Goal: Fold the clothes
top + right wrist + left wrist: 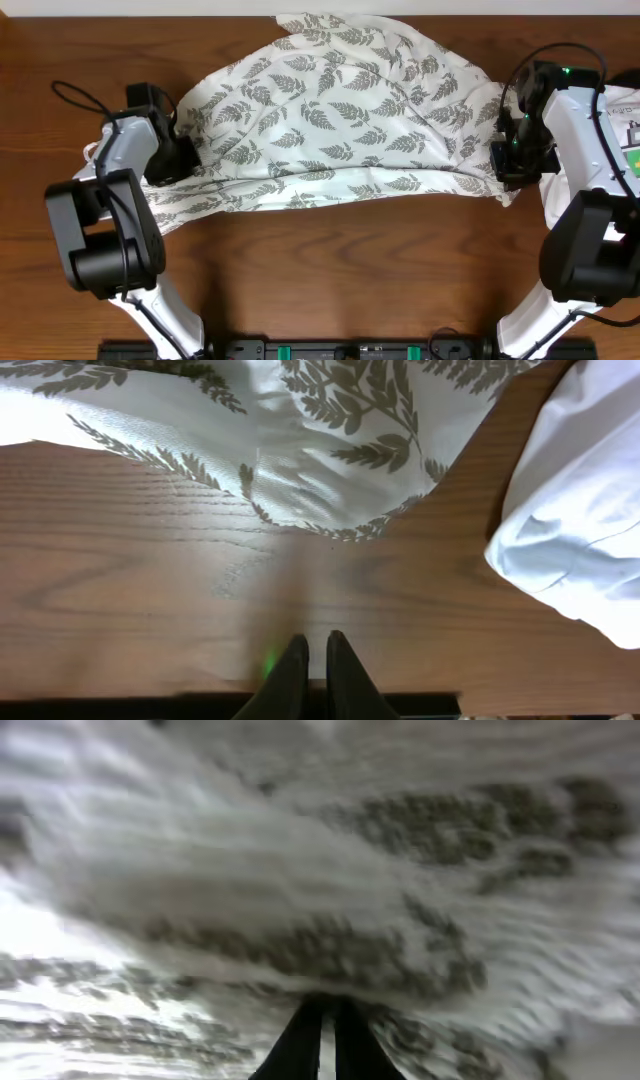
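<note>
At the clothes' [340, 110] left edge, left hand [322, 1012] pinches fabric; right hand [310, 647] closed, empty above table [120, 570].

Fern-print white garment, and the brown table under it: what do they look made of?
The white fern-print garment looks like thin woven fabric with a slight sheen: soft creases, glossy highlights in the right wrist view; fibre unclear. The brown table looks like wood or wood-look laminate, slightly glossy, with plain grain lines.
</note>
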{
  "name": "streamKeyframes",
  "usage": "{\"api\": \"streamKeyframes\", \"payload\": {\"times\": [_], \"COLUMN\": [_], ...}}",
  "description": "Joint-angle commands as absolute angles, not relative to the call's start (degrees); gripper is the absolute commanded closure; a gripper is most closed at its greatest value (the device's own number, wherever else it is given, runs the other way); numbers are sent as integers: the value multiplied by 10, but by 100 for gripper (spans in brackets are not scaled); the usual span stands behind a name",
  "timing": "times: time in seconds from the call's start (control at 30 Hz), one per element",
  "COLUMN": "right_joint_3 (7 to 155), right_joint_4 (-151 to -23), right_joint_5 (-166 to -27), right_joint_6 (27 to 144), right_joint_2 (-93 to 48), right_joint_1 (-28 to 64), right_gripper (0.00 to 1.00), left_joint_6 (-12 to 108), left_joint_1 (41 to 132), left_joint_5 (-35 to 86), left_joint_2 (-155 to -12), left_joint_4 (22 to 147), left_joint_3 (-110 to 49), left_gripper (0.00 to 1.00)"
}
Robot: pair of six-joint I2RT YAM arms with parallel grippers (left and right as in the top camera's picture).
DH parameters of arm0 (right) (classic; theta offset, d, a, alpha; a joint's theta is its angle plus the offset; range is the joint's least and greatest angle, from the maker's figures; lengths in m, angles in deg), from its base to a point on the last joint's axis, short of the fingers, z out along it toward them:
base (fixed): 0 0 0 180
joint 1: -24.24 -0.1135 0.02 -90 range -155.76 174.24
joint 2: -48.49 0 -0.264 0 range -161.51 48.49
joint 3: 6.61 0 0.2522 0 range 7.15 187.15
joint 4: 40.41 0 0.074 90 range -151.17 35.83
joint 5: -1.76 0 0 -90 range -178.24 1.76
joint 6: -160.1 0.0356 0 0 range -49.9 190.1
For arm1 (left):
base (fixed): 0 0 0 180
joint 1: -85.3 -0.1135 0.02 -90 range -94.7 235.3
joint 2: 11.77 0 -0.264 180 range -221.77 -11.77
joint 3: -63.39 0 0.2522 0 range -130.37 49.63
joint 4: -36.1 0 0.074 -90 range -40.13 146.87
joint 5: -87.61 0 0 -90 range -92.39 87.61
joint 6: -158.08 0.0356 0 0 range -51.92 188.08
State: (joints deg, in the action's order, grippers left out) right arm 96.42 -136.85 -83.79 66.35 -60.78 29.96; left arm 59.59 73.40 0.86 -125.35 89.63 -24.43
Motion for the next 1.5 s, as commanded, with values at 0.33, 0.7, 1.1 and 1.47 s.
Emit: {"api": "streamKeyframes", "payload": {"times": [0.33,0.7,1.1,1.47], "right_joint_3": [962,962,943,854], "right_joint_4": [-1358,-1310,-1256,-1162], "right_joint_5": [-863,-894,-894,-894], "right_joint_6": [669,669,695,722], "right_joint_2": [-609,-609,-608,-609], "right_joint_1": [302,302,310,334], "right_gripper": [91,88,95,99], "left_joint_6": [564,537,539,556], "left_joint_1": [685,621,633,710], "left_joint_5": [-93,-77,102,107], "left_joint_2": [-1313,-1313,-1236,-1072], "left_joint_4": [808,776,865,960], "left_joint_3": [-243,-266,-299,-299], "left_gripper": [90,89,66,62]}}
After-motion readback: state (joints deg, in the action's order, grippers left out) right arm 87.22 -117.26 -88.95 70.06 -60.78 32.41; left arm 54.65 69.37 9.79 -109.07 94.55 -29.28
